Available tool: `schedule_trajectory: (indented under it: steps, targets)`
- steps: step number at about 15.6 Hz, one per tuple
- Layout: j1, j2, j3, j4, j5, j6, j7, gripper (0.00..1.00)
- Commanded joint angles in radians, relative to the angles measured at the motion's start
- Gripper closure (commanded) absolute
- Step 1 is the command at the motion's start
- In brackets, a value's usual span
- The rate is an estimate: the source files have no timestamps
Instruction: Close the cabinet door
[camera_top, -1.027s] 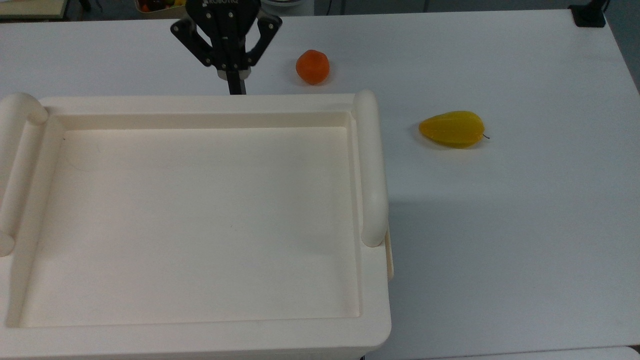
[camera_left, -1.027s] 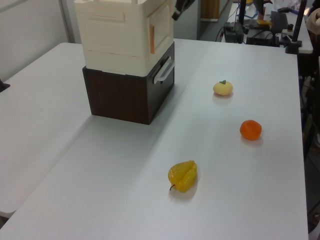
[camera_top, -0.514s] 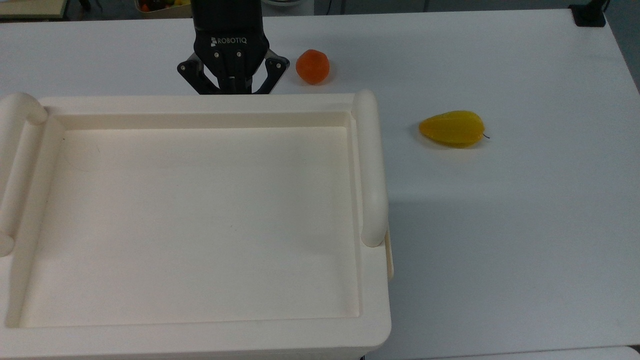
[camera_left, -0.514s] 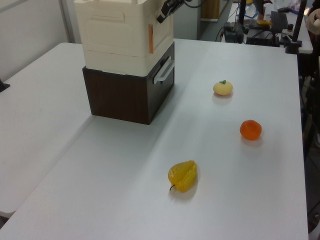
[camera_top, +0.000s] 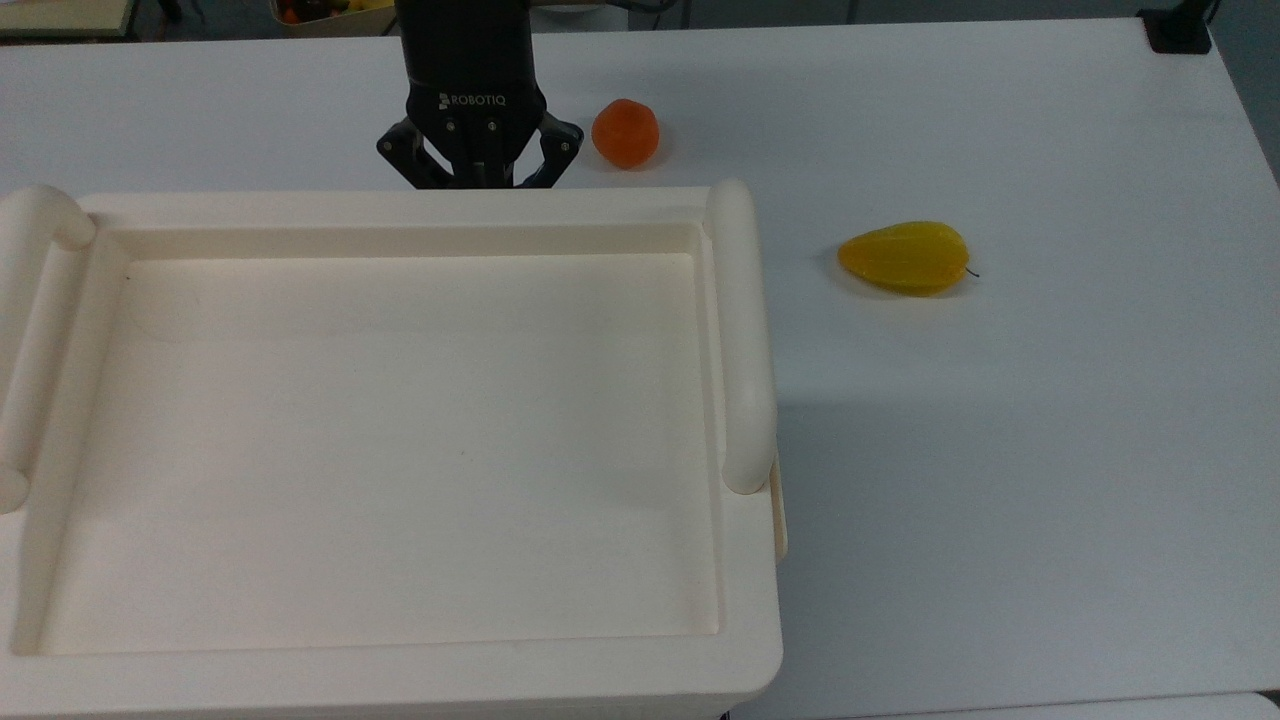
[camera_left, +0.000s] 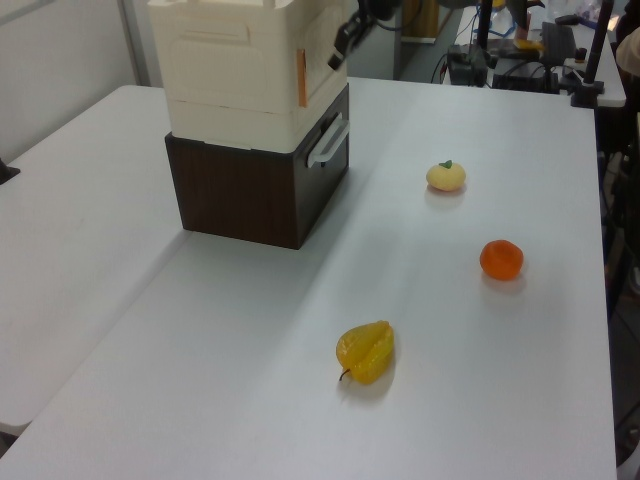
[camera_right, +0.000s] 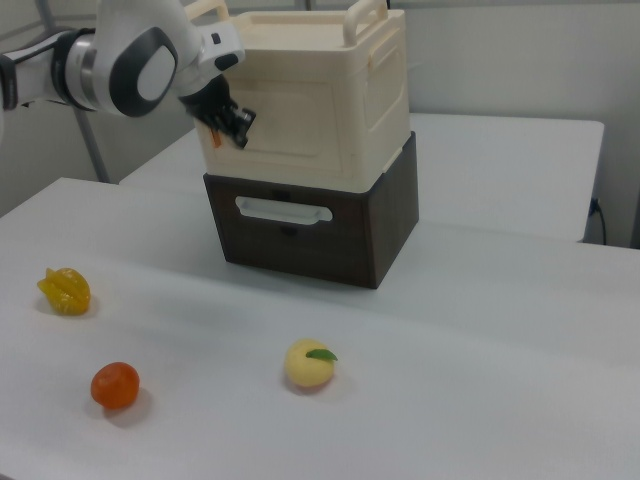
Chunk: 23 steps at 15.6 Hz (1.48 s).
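The cream cabinet (camera_top: 400, 205) (camera_left: 230, 60) (camera_right: 380, 90) stands on a dark brown drawer base. Its cabinet door (camera_right: 300, 125) (camera_left: 322, 45) lies flat against the front, and an orange strip (camera_left: 301, 78) shows along one edge. My gripper (camera_right: 240, 128) (camera_left: 342, 48) is shut, with its tips just off the door near the right view's left edge. In the top view the gripper (camera_top: 470, 180) sits just beyond the cabinet's far rim, which hides its fingertips.
The brown drawer base (camera_right: 310, 225) has a white handle (camera_right: 283, 210). On the white table lie an orange fruit (camera_top: 625, 133) (camera_right: 115, 385), a yellow starfruit (camera_top: 905, 258) (camera_left: 366, 351) and a pale peach (camera_left: 446, 176) (camera_right: 309, 365). Equipment crowds the left view's far right.
The gripper has dropped and is just off the cabinet's front, so its fingertips are now under the rim in the top view. The door's orange edge looks closer to the cabinet.
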Motion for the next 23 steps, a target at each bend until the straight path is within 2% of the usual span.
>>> schedule_trajectory:
  steps: [1, 5, 6, 11, 12, 15, 16, 23]
  targets:
    - [0.011, -0.099, -0.006, -0.057, -0.083, -0.25, -0.004, 0.99]
    - [0.054, -0.139, -0.006, -0.06, -0.187, -0.514, -0.031, 0.99]
    - [0.054, -0.148, -0.007, -0.062, -0.192, -0.558, -0.054, 0.99]
    - [0.055, -0.179, -0.007, -0.097, -0.184, -0.59, -0.087, 0.98]
    - [0.055, -0.179, -0.007, -0.097, -0.18, -0.59, -0.078, 0.89]
    - [0.051, -0.178, -0.009, -0.097, -0.175, -0.593, -0.07, 0.18]
    - [0.051, -0.178, -0.011, -0.096, -0.175, -0.597, -0.064, 0.0]
    - [0.044, -0.179, -0.012, -0.087, -0.17, -0.655, -0.053, 0.0]
